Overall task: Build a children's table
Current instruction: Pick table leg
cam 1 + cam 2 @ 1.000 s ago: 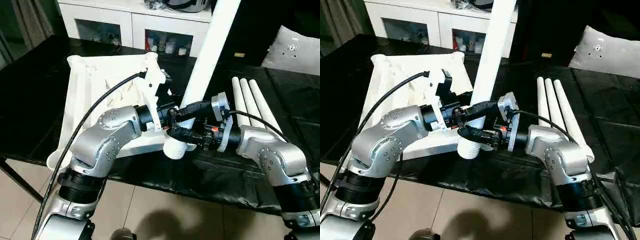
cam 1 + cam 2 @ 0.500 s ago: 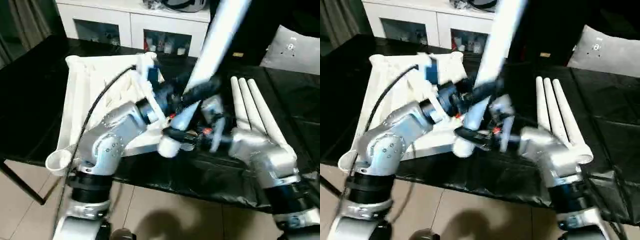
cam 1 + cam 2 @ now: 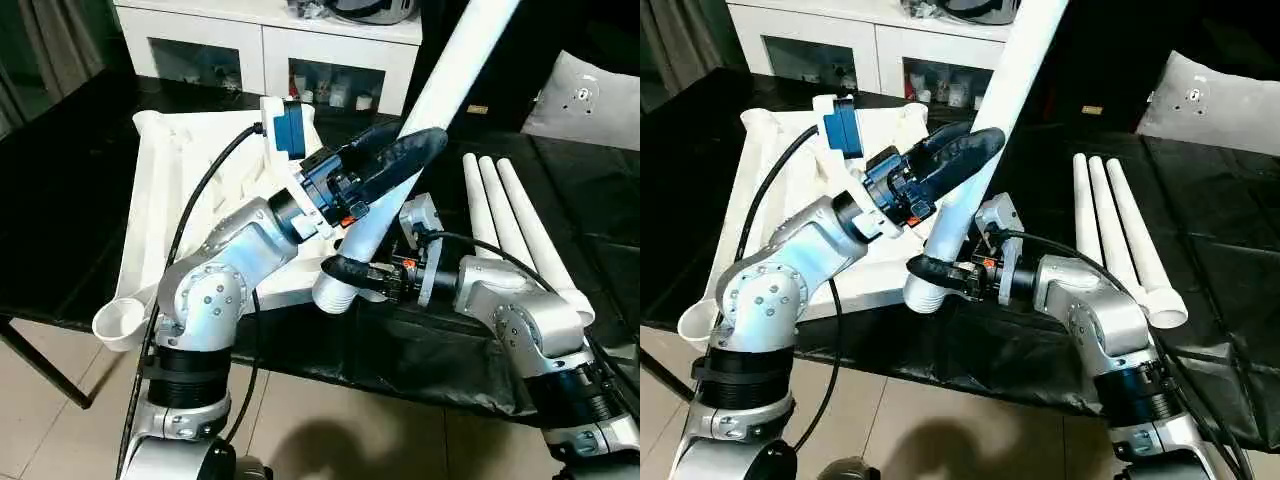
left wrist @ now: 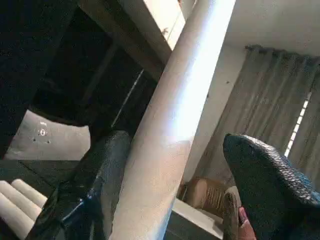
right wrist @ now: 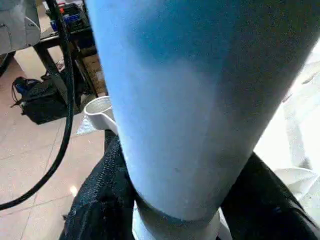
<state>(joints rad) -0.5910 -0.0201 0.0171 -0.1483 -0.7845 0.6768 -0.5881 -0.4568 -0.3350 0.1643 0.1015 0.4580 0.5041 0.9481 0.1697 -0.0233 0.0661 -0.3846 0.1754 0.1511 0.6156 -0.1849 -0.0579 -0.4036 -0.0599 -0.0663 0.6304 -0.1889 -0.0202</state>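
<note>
Right gripper (image 3: 352, 278): fingers closed around the thick lower end of a leg (image 3: 420, 125), just above its ribbed tip; right wrist view shows one black finger (image 5: 102, 200) on each side of the shaft, pressed to it. Held.

Left gripper (image 3: 385, 160): higher up the same leg, jaws spread wide. Left wrist view shows one finger (image 4: 92, 185) against the shaft and the other standing clear with a gap, so no clamp on the leg. Whether the near finger truly touches is hard to judge from this angle.

The leg stands tilted, lower end over the front edge of the table top (image 3: 170, 190), upper end leaning up and away toward the cabinet (image 3: 265, 40). Lower tip sits just beside the top's near right corner; not seated in a socket as far as can be seen.

Table top lies underside up on the black cloth (image 3: 60, 200), ribs showing, left of the leg. A corner socket (image 3: 120, 320) overhangs the near edge of the cloth.

Three more legs (image 3: 505, 220) lie side by side on the cloth, right of the held leg, near the right forearm.
</note>
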